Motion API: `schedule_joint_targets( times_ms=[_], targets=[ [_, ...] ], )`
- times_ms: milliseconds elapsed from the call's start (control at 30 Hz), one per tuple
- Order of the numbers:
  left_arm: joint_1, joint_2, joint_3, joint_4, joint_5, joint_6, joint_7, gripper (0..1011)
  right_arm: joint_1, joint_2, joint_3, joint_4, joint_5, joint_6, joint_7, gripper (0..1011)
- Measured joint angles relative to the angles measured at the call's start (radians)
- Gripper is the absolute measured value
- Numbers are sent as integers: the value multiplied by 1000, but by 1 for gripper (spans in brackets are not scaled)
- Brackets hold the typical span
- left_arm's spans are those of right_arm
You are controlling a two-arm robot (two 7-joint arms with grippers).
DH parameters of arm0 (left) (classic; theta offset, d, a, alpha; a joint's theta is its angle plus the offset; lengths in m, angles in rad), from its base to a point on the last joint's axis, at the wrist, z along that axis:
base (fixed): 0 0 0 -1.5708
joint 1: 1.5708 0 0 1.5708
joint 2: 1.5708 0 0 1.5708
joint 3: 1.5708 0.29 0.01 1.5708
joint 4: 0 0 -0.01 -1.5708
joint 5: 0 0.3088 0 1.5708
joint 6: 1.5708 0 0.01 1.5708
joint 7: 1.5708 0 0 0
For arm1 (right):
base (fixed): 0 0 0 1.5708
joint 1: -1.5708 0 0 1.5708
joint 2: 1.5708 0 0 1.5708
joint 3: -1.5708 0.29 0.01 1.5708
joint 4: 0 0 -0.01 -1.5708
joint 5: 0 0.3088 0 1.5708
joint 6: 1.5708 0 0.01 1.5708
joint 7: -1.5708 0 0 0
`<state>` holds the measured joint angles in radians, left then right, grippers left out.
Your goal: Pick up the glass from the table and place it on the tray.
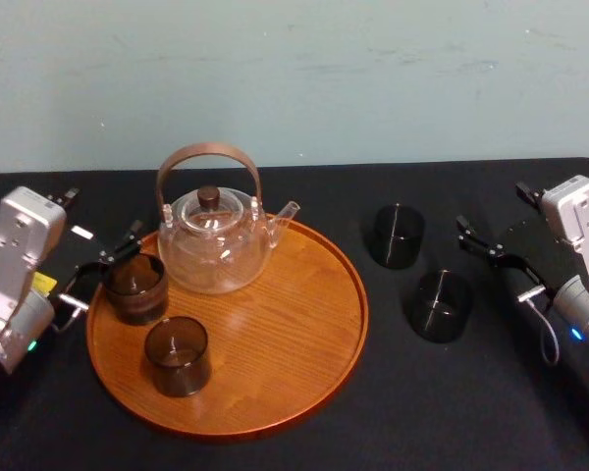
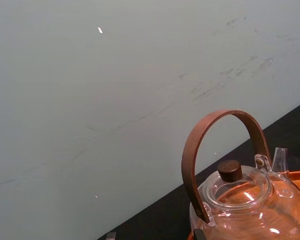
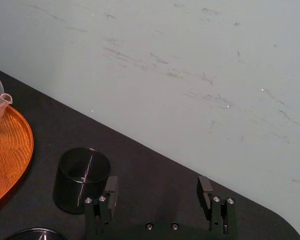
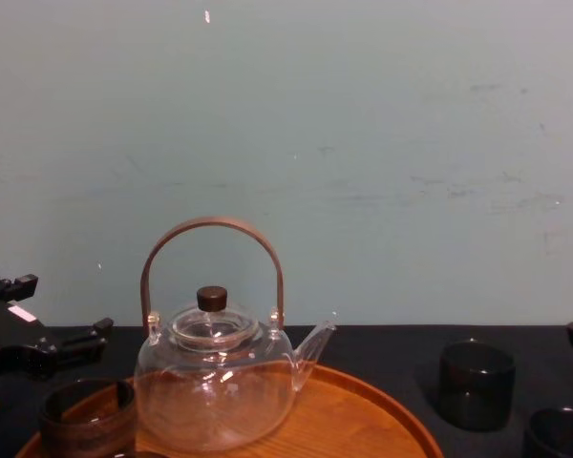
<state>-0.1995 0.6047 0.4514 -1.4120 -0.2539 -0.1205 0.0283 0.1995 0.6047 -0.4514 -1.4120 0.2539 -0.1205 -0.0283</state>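
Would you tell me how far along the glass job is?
Done: two dark round glasses, rear and front, stand on the round orange-brown wooden tray. In hand: nothing; the left pincer is open beside the rear one, the right pincer open. Left: two dark glasses on the black table.

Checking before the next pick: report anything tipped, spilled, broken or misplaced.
Nothing stands out. The teapot and two glasses stand upright on the tray, two more glasses upright on the table to its right. No spill or breakage shows; left gripper open beside the tray's rear glass, right gripper open near the table glasses.
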Motion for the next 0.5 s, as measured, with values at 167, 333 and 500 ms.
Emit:
schedule_joint_targets(
  times_ms=[167, 333, 500],
  targets=[
    [0, 0, 0, 0, 0, 0, 0, 1001, 0, 0, 0, 0, 0, 0, 0, 1009],
    [0, 0, 0, 0, 0, 0, 0, 1002, 0, 0, 0, 0, 0, 0, 0, 1009],
    [0, 0, 0, 0, 0, 0, 0, 1001, 0, 0, 0, 0, 0, 0, 0, 1009]
  ],
)
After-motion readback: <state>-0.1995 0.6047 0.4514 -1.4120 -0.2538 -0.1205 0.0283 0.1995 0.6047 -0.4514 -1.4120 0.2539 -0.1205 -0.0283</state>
